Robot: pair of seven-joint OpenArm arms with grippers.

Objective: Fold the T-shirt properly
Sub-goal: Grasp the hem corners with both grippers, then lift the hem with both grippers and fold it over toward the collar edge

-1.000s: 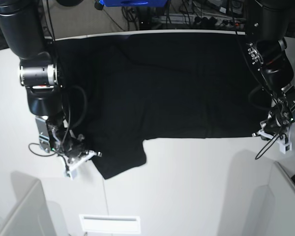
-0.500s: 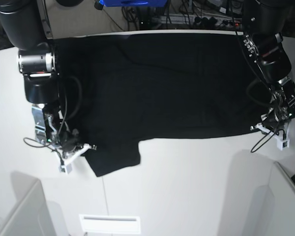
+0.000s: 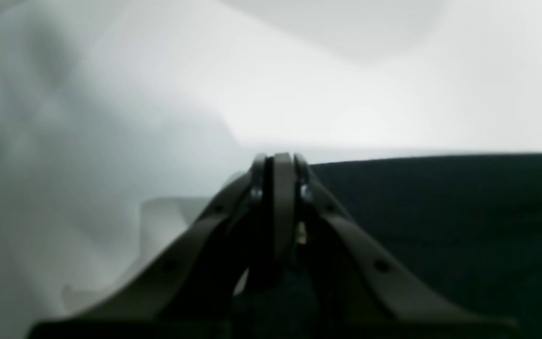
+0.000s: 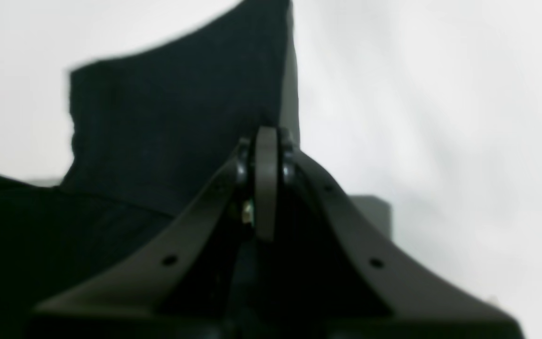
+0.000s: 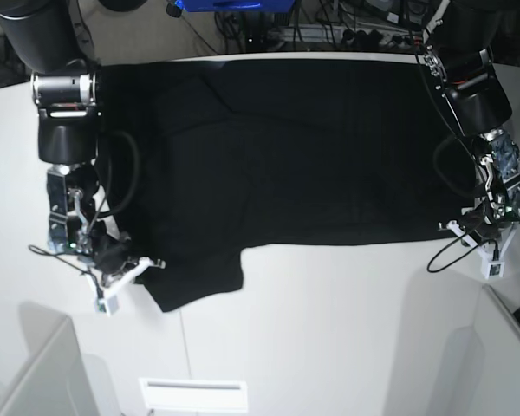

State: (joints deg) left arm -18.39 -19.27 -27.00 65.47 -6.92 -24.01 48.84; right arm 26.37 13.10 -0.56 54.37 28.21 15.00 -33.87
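A black T-shirt point(image 5: 295, 147) lies spread across a white table point(image 5: 347, 329), the left gripper point(image 5: 461, 227) pinching its hem corner and the right gripper point(image 5: 147, 263) pinching its shoulder beside the sleeve.

The T-shirt point(image 5: 303, 156) is plain black with no visible print. The table point(image 5: 347, 329) is white. Both arms are black with white fingertip parts.

T-shirt point(image 5: 295, 147) spread across table point(image 5: 347, 329), gripped edge lifted, one arm at each side edge.
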